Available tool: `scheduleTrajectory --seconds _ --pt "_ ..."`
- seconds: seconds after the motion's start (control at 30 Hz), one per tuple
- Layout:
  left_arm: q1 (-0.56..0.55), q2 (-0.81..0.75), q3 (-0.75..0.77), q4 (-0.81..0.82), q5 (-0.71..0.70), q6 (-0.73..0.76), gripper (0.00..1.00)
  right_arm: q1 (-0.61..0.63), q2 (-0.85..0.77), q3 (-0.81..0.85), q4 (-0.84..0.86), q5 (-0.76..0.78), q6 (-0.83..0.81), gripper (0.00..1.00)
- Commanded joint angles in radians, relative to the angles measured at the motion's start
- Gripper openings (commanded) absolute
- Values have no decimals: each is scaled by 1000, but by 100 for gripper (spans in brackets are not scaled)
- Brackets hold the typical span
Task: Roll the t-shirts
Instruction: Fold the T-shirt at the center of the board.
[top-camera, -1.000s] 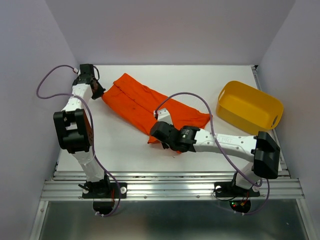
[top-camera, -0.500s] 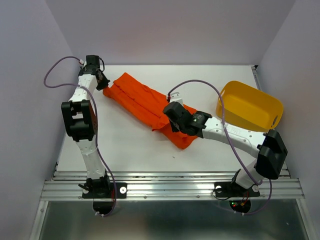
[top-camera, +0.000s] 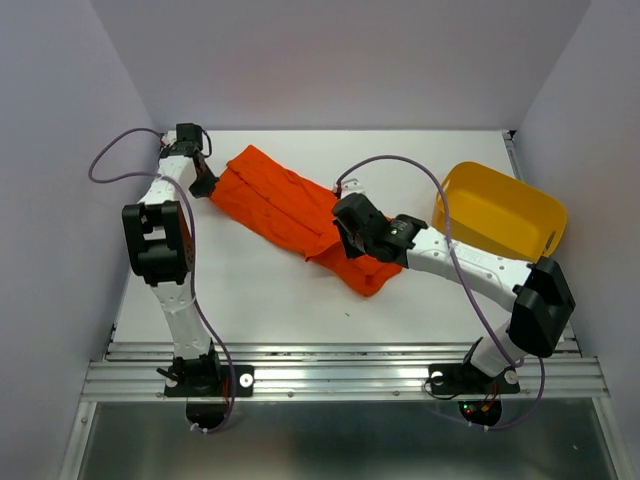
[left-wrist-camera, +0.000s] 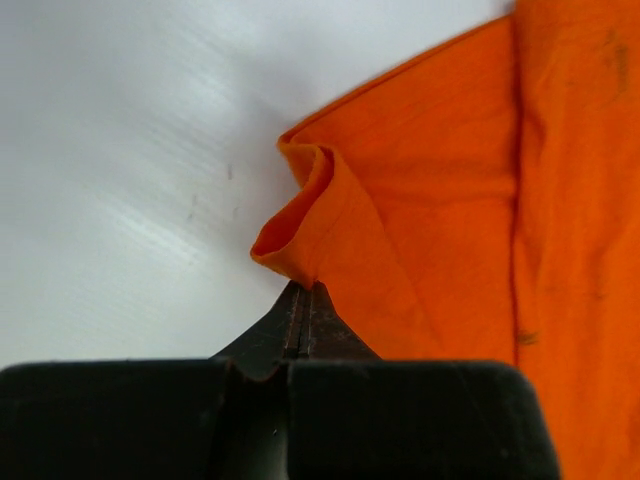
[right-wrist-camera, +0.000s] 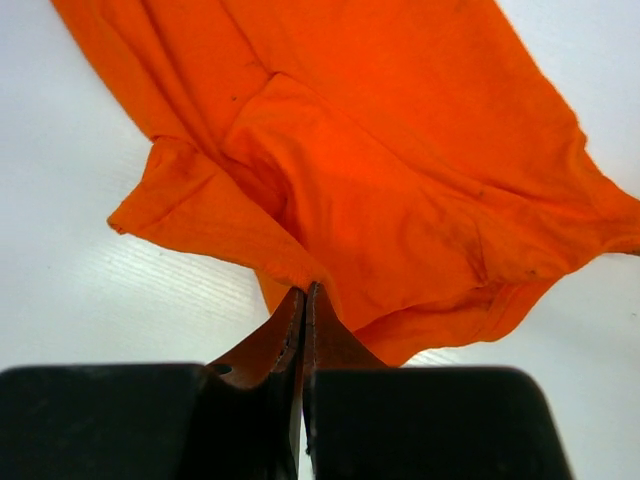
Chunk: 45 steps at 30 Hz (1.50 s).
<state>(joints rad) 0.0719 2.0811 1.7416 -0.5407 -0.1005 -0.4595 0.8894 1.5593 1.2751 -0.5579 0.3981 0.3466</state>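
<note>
Orange t-shirt (top-camera: 290, 212), bunched diagonally from upper left to frame centre.
Thin, limp, light: left gripper (left-wrist-camera: 303, 300) and right gripper (right-wrist-camera: 305, 300) each pinch an edge fold at opposite ends. Best hold is the hems.

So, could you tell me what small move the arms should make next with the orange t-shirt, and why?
Probably draw the right gripper gently away from the left gripper to pull the t-shirt taut. Both are shut on its edges, yet the cloth between them lies creased, with a loose flap by the right pinch; a flat strip should roll more evenly.
</note>
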Motion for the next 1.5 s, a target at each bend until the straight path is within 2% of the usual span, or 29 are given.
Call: scheduleTrajectory --seconds 0.0,0.17,0.4,0.67,0.9,1.03,1.23,1.47 --pt "0 -150 -91 -28 -100 44 0 -1 -50 -22 32 -126 -1 1" --pt "8 -197 -175 -31 -149 56 0 10 -85 -80 32 -183 29 1" --pt "9 -222 -226 -27 -182 59 0 10 -142 -125 24 -159 35 1" --pt "9 -198 -205 -34 -199 64 0 10 -168 -117 3 -142 25 1" --pt "5 -130 -97 -67 -174 59 0 10 -146 -96 3 -85 20 1" --pt "-9 -64 25 -107 -166 58 0 10 -108 -60 3 -45 -6 1" --pt "-24 37 166 -159 -154 51 0 -9 -48 1 4 -42 -54 1" --pt "-32 112 252 -176 -143 51 0 -73 -2 30 15 -56 -100 1"
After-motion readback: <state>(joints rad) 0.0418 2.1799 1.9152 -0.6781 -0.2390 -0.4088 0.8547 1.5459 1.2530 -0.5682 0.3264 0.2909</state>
